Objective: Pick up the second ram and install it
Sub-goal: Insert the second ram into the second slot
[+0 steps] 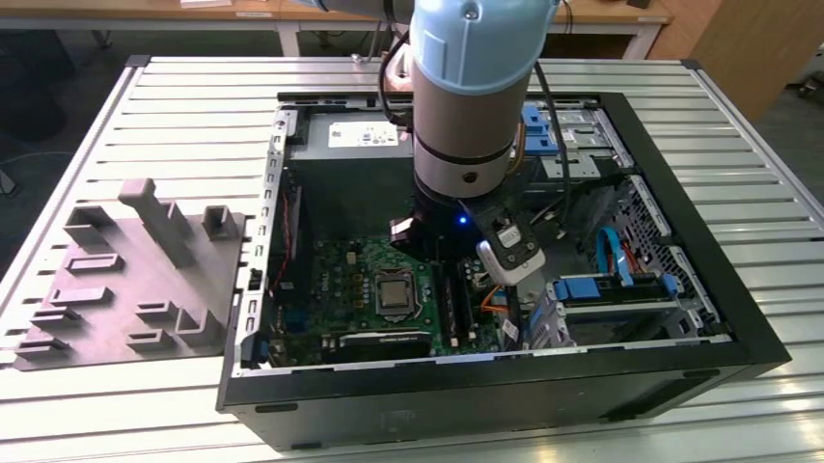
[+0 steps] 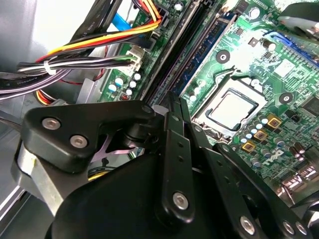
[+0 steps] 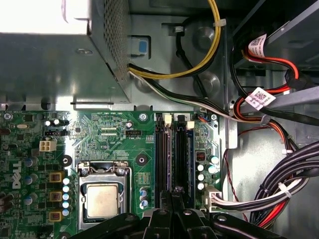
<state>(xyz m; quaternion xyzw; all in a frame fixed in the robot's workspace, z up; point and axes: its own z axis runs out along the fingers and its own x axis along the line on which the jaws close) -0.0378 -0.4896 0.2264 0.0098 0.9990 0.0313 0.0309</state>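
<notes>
A robot arm [image 1: 470,96] reaches down into an open computer case [image 1: 721,318] lying on a slatted metal surface [image 1: 193,96], with its jaws low over the green motherboard [image 1: 342,280]. In both wrist views the jaws are pressed together, their tips lined up with the long memory slots.

As far as can be told, the second ram [image 3: 162,154] is the dark stick standing edge-on in the black slot rail. It sits between the CPU socket [image 3: 102,199] and a blue slot rail [image 3: 183,154]. In the exterior view it shows as a dark strip [image 1: 453,309] just to that view's right of the socket. Whether the jaws touch it, or whether it is fully seated, cannot be told.

The space around the slots is crowded. A bundle of black, red and white cables [image 3: 279,189] runs close along the far side of the blue rail, tied with white bands. A yellow cable [image 3: 199,69] loops from the metal power supply box [image 3: 55,64] above the board. In the exterior view a blue-trimmed drive bay [image 1: 586,289] stands just beside the arm's wrist.

A grey moulded tray [image 1: 129,289] with raised blocks lies on the surface outside the case, at the exterior view's left.
</notes>
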